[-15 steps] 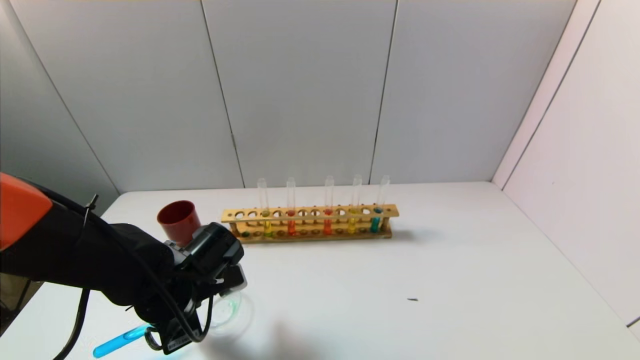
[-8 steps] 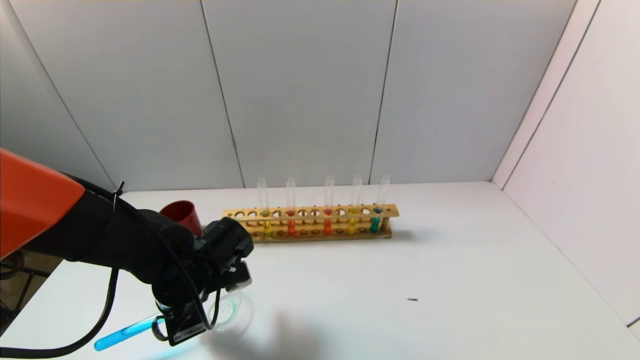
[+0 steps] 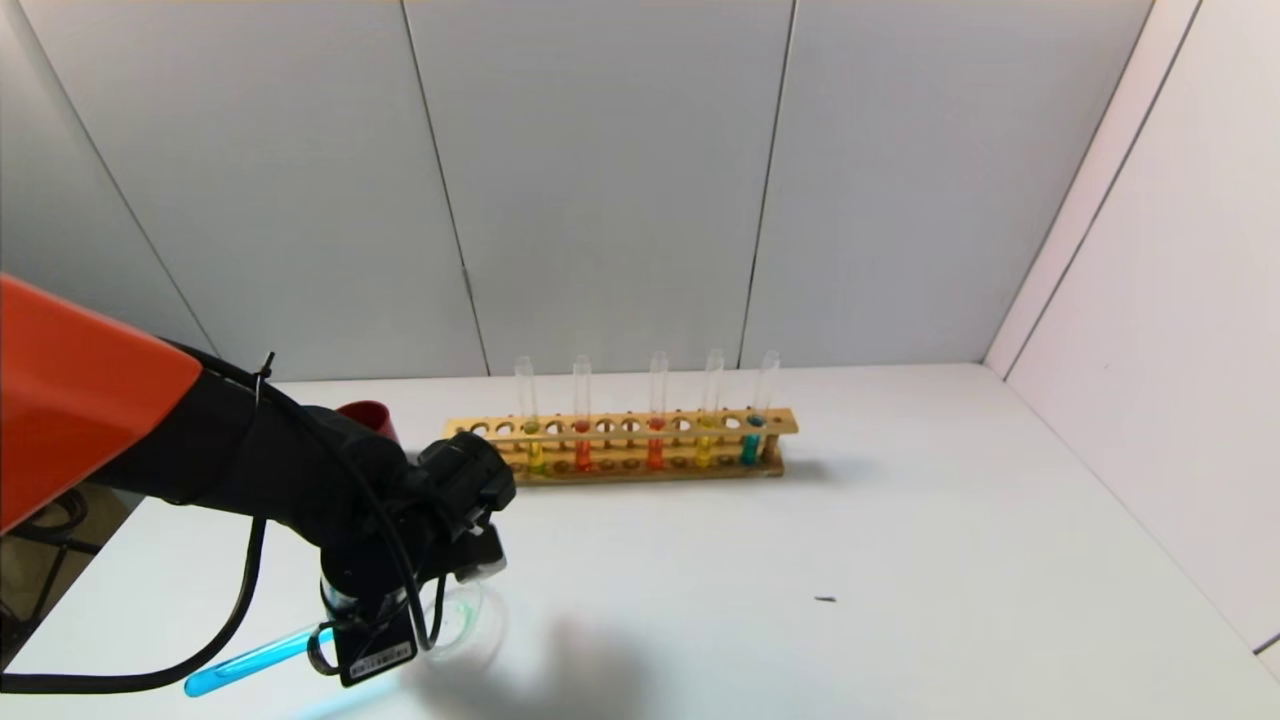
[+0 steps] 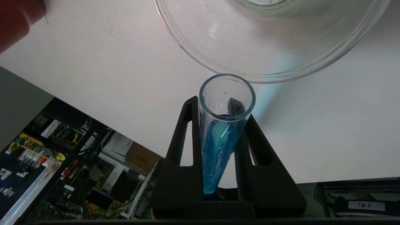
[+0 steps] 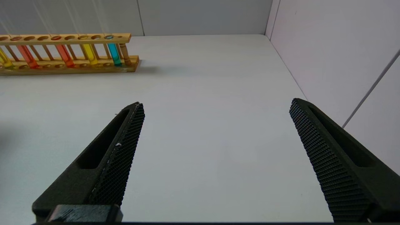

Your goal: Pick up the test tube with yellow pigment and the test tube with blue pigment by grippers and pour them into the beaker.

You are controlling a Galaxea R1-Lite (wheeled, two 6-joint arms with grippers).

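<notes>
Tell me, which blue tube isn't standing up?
The test tube with blue pigment held in the left gripper, tipped toward the beaker. The other blue tube stands upright in the wooden rack.

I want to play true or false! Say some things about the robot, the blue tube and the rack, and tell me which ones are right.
1. The left end effector grips the test tube with blue pigment. True.
2. The blue liquid has all gone from that tube. False: blue liquid is in it, and its mouth is near the rim of the beaker.
3. The right end effector holds a yellow tube. False: it is open and empty over the table.
4. Five tubes stand in the wooden rack. True.
5. The red cup is lying tipped over inside the beaker. False: it stands behind the left arm.
</notes>
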